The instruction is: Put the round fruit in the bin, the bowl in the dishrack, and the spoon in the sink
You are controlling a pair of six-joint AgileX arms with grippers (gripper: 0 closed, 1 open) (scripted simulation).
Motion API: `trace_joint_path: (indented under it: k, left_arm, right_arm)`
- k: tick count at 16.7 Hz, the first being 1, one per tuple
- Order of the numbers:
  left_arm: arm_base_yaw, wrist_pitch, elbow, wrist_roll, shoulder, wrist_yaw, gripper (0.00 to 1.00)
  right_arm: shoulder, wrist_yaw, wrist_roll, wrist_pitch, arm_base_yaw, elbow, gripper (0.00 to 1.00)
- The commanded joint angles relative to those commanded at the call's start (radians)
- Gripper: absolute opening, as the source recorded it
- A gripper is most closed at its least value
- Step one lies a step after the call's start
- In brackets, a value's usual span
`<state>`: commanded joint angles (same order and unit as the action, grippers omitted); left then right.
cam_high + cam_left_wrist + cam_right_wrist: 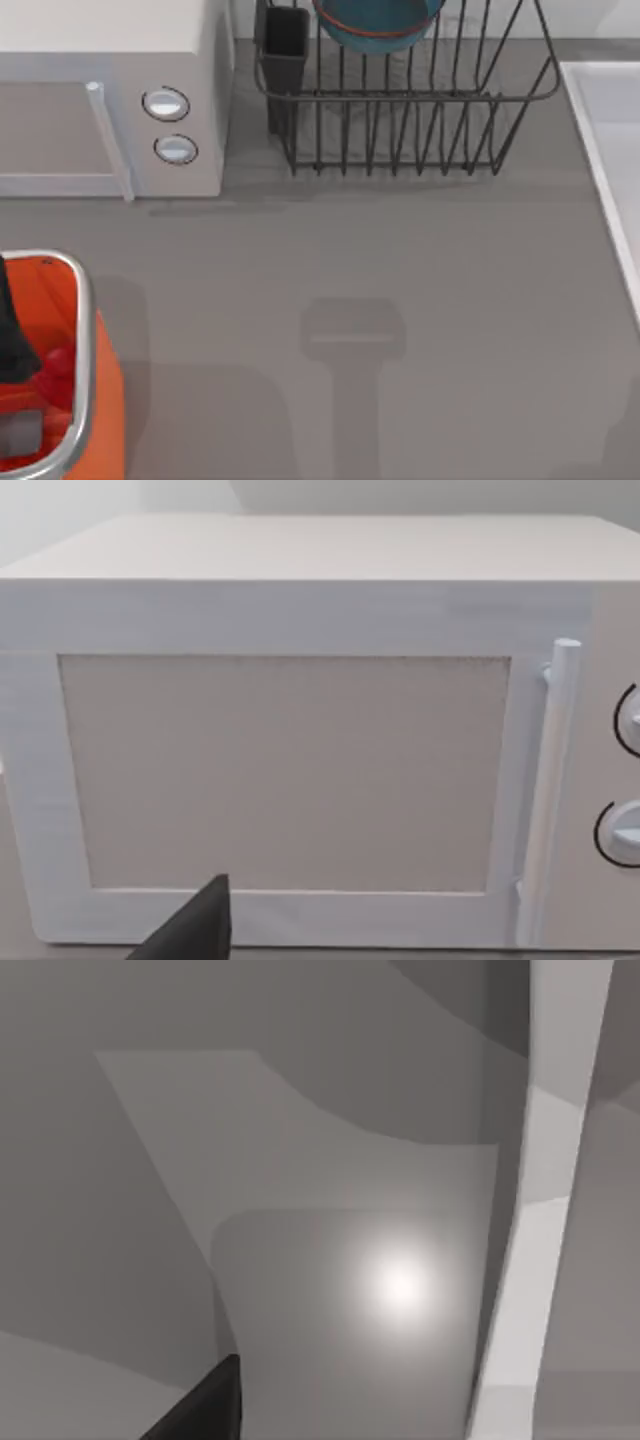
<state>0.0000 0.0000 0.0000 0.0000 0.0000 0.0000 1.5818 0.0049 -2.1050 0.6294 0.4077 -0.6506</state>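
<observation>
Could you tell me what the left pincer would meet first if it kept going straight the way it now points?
Most likely the microwave. The left wrist view faces its door squarely, with a dark fingertip at the edge of that picture. How far off the door is cannot be judged.

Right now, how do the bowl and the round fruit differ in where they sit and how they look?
The bowl is blue with a thin reddish-brown rim line and sits in the dishrack at the back; the round fruit is glossy red and lies inside the orange bin at the table's left. The bowl is far larger than the fruit. Both are already in their target containers.
</observation>
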Motion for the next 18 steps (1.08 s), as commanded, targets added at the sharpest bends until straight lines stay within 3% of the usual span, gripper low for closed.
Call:
trace_joint_path:
  k: [6,18]
  left_arm:
    - [0.000,0.000,0.000,0.000,0.000,0.000,1.00]
    - [0.000,0.000,0.000,0.000,0.000,0.000,1.00]
  right_arm:
    - [0.026,0.000,0.000,-0.048,0.000,0.029,1.00]
    - [0.026,0.000,0.000,-0.048,0.000,0.029,0.10]
